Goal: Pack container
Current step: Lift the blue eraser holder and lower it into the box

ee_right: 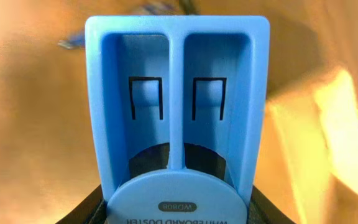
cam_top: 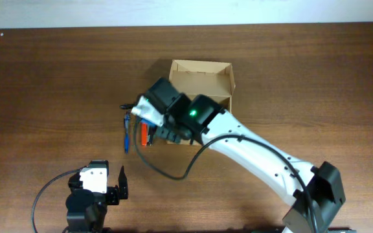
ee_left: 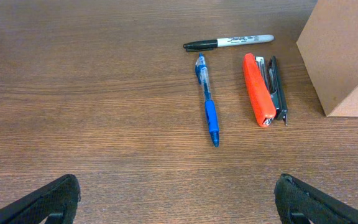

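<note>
The tan cardboard container stands open at the table's middle; its side shows in the left wrist view. My right gripper is shut on a flat blue plastic whiteboard duster and holds it above the table by the box's front left corner. A blurred tan box wall lies to its right. My left gripper is open and empty, low at the front left.
A black marker, a blue pen and an orange stapler lie on the wood table left of the box. The pen and stapler also show in the overhead view under the right arm.
</note>
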Available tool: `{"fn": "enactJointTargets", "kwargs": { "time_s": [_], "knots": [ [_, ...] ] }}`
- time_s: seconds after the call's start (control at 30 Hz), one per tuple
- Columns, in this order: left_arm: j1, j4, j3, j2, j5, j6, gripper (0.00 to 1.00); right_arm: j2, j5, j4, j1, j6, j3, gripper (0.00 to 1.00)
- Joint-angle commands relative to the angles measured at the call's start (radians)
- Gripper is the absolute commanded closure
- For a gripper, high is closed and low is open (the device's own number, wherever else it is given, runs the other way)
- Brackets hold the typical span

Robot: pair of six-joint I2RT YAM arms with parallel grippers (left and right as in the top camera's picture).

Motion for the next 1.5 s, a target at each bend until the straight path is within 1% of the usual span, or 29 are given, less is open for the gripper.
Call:
{"fn": "enactJointTargets", "kwargs": {
  "time_s": [0.0, 0.1, 0.23, 0.4, 0.6, 0.73, 1.1, 1.17, 1.2, 1.27, 1.47],
  "knots": [
    [0.006, 0.000, -0.007, -0.008, 0.005, 0.022, 0.00, 0.019, 0.090, 0.002, -0.058, 0.028, 0.011, 0.66],
    [0.006, 0.000, -0.007, -0.008, 0.005, 0.022, 0.00, 0.029, 0.087, 0.010, -0.099, 0.036, 0.011, 0.66],
    [0.006, 0.000, -0.007, -0.008, 0.005, 0.022, 0.00, 0.044, 0.076, 0.025, -0.133, 0.095, 0.011, 0.67],
    [0.006, 0.000, -0.007, -0.008, 0.005, 0.022, 0.00, 0.097, 0.072, 0.033, -0.135, 0.121, 0.011, 0.67],
    [0.006, 0.000, -0.007, -0.008, 0.005, 0.022, 0.01, 0.176, 0.084, 0.021, -0.134, 0.212, 0.011, 0.69],
    [0.006, 0.000, -0.007, -0.008, 0.005, 0.022, 0.00, 0.178, 0.141, 0.021, -0.133, 0.287, 0.011, 0.71],
    [0.006, 0.000, -0.007, -0.008, 0.005, 0.022, 0.01, 0.178, 0.141, -0.021, -0.133, 0.345, 0.011, 0.71],
    [0.006, 0.000, -0.007, -0.008, 0.005, 0.022, 0.01, 0.178, 0.139, -0.024, -0.133, 0.345, 0.011, 0.70],
    [0.006, 0.000, -0.007, -0.008, 0.005, 0.022, 0.00, 0.178, 0.139, -0.024, -0.133, 0.345, 0.011, 0.66],
    [0.006, 0.000, -0.007, -0.008, 0.005, 0.022, 0.00, 0.178, 0.135, -0.025, -0.133, 0.344, 0.011, 0.53],
    [0.006, 0.000, -0.007, -0.008, 0.005, 0.022, 0.00, 0.178, 0.135, -0.026, -0.133, 0.340, 0.012, 0.43]
  ]
}}
